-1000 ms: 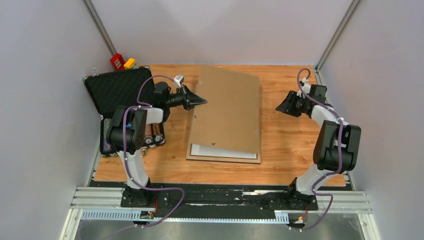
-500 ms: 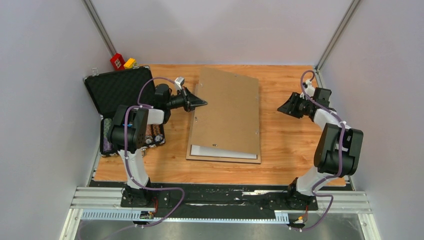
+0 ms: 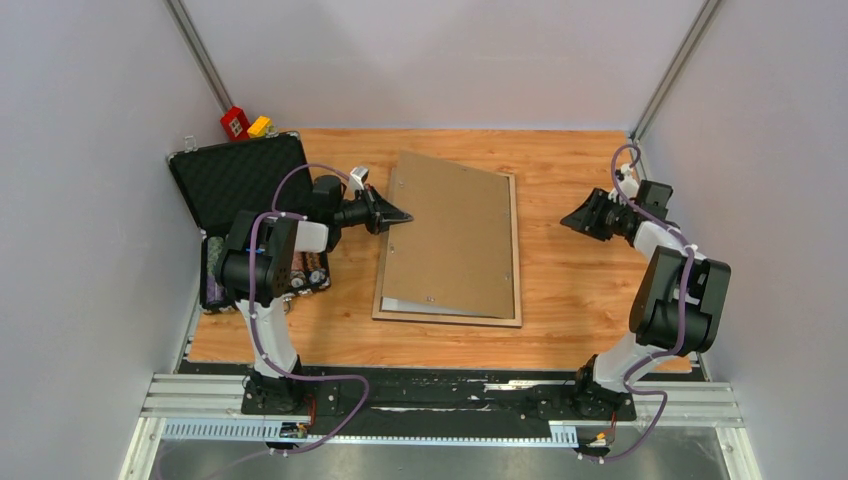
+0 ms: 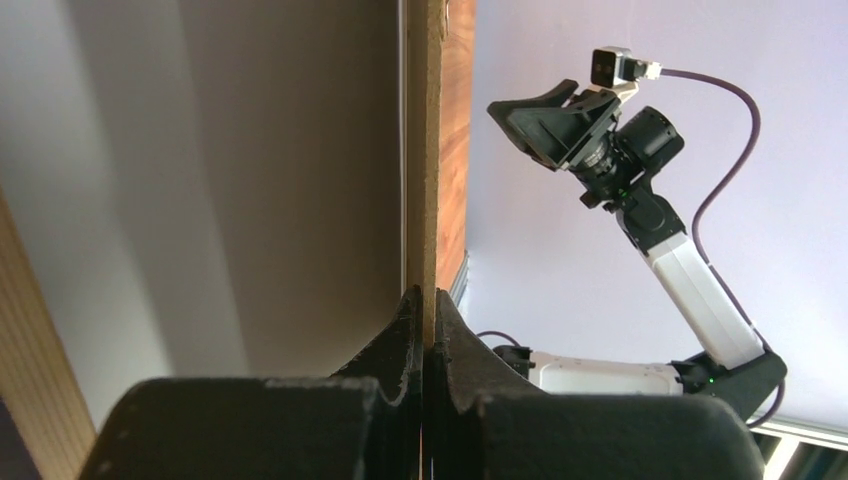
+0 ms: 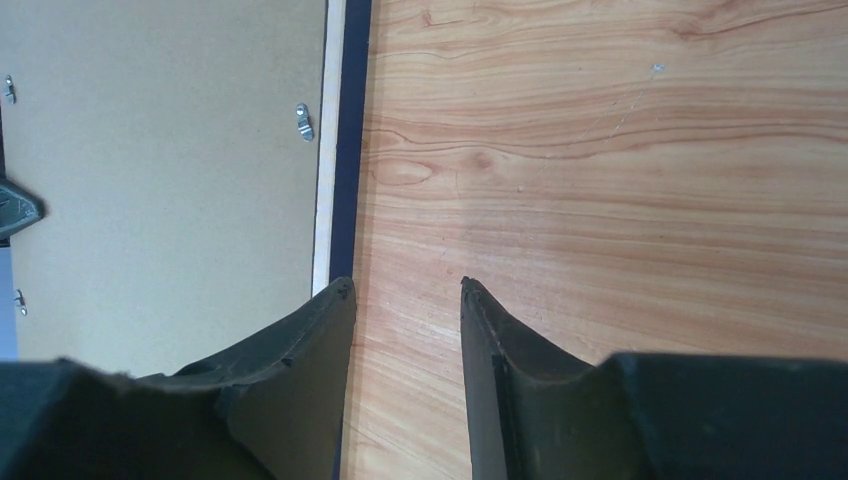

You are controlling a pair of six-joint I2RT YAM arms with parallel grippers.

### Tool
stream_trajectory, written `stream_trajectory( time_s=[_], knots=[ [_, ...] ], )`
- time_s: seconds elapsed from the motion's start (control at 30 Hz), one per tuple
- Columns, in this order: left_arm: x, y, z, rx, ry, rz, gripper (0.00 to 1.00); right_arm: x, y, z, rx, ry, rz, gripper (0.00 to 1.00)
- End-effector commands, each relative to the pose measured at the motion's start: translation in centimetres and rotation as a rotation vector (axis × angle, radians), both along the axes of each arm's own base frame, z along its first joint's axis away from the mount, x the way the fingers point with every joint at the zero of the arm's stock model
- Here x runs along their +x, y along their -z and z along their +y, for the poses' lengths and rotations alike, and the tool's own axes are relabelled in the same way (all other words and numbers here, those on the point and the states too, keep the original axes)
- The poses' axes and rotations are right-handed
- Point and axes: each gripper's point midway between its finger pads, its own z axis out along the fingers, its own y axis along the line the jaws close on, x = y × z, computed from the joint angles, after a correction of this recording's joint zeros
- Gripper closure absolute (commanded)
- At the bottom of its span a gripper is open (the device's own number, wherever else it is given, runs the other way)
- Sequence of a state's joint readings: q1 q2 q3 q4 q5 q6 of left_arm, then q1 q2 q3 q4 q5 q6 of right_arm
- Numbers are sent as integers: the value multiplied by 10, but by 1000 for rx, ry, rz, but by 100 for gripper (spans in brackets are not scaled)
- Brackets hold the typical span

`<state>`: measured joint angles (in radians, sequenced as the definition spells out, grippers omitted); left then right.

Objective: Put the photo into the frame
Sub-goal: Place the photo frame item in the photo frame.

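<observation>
The left gripper (image 3: 404, 214), clenched on the left edge of the backing board (image 3: 455, 235), holds it tilted over the frame (image 3: 517, 250) in the middle of the table (image 3: 580, 300), probably to close it in. The photo seems hidden underneath. The right gripper (image 3: 570, 220) hangs released and empty toward the right edge.

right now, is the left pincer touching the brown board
Touching. The left wrist view shows the left pincer clamped on the edge of the brown board.
</observation>
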<state>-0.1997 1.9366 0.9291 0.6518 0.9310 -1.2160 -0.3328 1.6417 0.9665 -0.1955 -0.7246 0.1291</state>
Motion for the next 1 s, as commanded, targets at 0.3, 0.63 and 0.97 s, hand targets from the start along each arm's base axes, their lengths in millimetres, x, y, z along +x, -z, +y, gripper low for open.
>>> stream_trajectory(
  time_s=[0.3,0.63,0.97],
  knots=[
    [0,-16,0,-9,9,-32,100,5,-15,-3,12,-10,-70,59],
    [1,-24,-1,-24,23,-63,100,5,-10,-4,25,-10,-57,59],
    [1,-29,-4,-38,49,-84,100,4,-6,-5,35,-12,-46,59]
  ],
)
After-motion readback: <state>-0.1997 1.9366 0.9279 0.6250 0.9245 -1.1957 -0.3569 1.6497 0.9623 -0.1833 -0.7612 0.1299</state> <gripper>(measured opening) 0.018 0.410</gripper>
